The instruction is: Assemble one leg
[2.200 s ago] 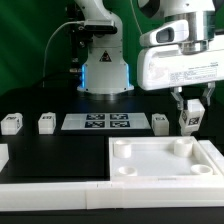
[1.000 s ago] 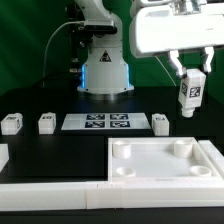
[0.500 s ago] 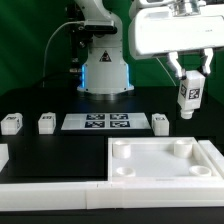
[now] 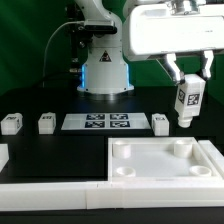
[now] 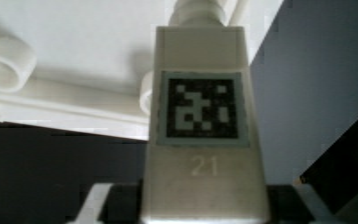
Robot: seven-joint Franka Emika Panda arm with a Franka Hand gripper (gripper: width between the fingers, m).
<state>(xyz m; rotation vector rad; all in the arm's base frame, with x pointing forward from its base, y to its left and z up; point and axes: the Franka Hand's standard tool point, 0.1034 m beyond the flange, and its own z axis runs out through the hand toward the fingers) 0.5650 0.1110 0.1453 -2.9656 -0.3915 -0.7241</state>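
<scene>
My fingers (image 4: pixel 173 72) grip the leg (image 4: pixel 188 100) tight. It hangs almost straight up and down, off the surface (image 4: pixel 60 150). A corner socket (image 4: pixel 183 149) of the tray (image 4: pixel 117 162) looks just below it.

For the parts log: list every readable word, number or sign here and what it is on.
"21": on the leg held in the gripper, below its fiducial tag.
Small print on the gripper's white housing: too blurred to read.
Tags on the marker board and other legs: patterns only, no readable text.
</scene>
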